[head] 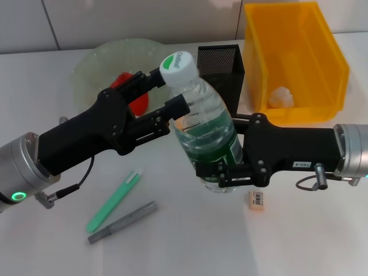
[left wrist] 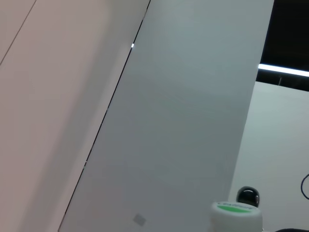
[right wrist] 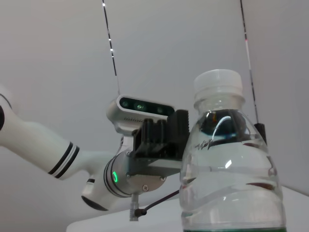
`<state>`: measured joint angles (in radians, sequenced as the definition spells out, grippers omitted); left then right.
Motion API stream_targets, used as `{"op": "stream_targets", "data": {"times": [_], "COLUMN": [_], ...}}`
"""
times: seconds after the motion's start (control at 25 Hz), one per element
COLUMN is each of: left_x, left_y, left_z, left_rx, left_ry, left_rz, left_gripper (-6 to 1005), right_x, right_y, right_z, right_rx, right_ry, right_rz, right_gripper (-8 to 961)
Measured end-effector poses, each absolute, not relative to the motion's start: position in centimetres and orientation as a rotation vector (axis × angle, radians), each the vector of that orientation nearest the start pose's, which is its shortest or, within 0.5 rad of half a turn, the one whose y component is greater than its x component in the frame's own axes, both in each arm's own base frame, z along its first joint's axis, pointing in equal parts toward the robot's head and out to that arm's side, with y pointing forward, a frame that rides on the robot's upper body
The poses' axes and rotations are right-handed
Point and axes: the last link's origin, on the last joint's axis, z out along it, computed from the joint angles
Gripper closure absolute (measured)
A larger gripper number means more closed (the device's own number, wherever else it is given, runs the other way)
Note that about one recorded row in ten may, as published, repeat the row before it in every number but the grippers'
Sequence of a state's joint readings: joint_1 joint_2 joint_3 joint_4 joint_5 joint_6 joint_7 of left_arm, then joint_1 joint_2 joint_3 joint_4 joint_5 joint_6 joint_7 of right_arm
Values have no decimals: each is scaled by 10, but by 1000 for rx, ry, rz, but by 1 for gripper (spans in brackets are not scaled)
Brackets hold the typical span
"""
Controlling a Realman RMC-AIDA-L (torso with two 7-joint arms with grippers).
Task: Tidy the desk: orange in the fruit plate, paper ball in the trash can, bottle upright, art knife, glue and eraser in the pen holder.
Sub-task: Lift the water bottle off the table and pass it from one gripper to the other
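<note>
Both claws [head: 172, 92] [head: 221, 172] grip the upright bottle [head: 204, 126].

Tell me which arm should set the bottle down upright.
Right, probably. The right gripper clamps the bottle low on its labelled body, while the left gripper only steadies the neck under the cap.

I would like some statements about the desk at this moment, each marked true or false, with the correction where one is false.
1. The paper ball lies inside the yellow trash can. True.
2. The orange lies on the bare desk beside the fruit plate. False: it sits in the fruit plate.
3. The right gripper holds the bottle low on its body, at the green label. True.
4. The eraser is already in the pen holder. False: it lies on the desk, in front of the pen holder.
5. The left gripper is at the bottle's cap and neck. True.
</note>
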<state>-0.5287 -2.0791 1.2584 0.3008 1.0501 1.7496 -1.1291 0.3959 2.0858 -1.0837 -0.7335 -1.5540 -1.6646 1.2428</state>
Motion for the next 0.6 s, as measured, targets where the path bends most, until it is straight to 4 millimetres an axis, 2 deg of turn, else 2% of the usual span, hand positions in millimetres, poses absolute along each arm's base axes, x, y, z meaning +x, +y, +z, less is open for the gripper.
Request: {"op": "stream_targets", "data": {"times": [0.6], "left_x": [-189], "left_y": [296], "left_z": [-28], "left_rx": [-2565], "left_ry": [-502], "left_rz": [-1648], "left_gripper": [193], "right_x": [215], "right_y": [295], "right_z": [-28], "right_rx": [-2859], "right_ry": [295], "right_rz": [1054], "right_gripper": [184]}}
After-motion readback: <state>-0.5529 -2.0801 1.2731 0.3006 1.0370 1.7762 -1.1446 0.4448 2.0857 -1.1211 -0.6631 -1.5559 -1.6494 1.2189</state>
